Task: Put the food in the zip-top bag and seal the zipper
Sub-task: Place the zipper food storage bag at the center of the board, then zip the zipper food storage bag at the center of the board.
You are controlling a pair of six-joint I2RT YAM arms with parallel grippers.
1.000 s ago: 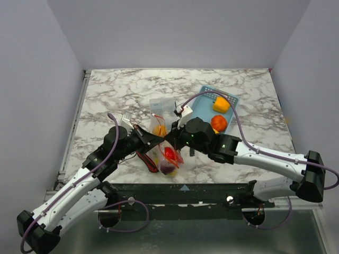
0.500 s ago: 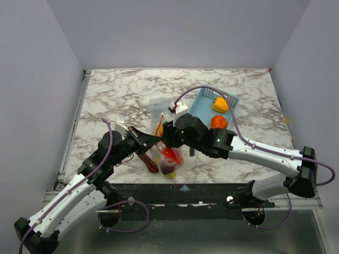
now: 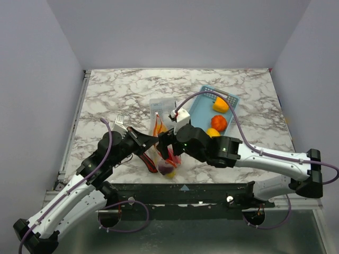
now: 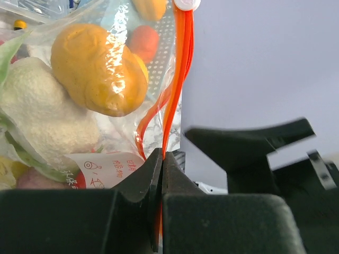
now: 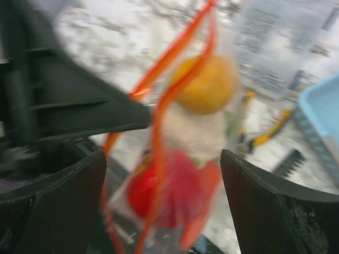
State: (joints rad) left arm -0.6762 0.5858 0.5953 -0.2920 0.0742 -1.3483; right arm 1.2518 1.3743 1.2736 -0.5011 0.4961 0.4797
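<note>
My left tool (image 4: 162, 159) clamps the zipper (image 4: 183, 63), which runs straight out from its tips; right tool (image 5: 161, 159) gapes astride the bag (image 5: 196, 132), print unreadable.

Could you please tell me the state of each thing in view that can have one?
Red-orange zipper strip: partly open, its halves gaping.
Left gripper: shut on that strip.
Clear floppy zip-top bag: held up, toy food inside.
Right gripper: open, a finger either side of the bag.
Light blue basket: holds orange pieces.
</note>
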